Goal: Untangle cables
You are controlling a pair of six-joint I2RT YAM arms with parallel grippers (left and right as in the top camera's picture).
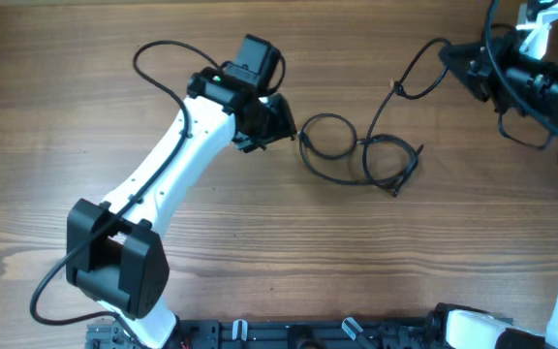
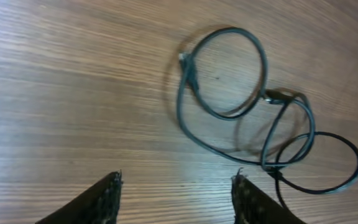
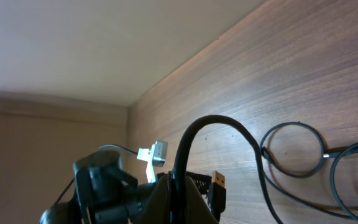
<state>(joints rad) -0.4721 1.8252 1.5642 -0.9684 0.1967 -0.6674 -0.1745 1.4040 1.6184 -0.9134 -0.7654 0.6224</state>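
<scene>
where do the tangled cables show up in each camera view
overhead: the cables sit mid-table, just right of the left gripper.
left wrist: the cables fill the upper right, beyond that gripper's open jaws.
right wrist: the cables lie at the lower right edge.
shared landmark: the wood-grain table under them in all three.

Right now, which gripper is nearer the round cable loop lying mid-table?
Left. The left gripper, fingers open, sits just beside the loop, not touching it; the right gripper is far off on the loop's other side, shut on a cable.
</scene>
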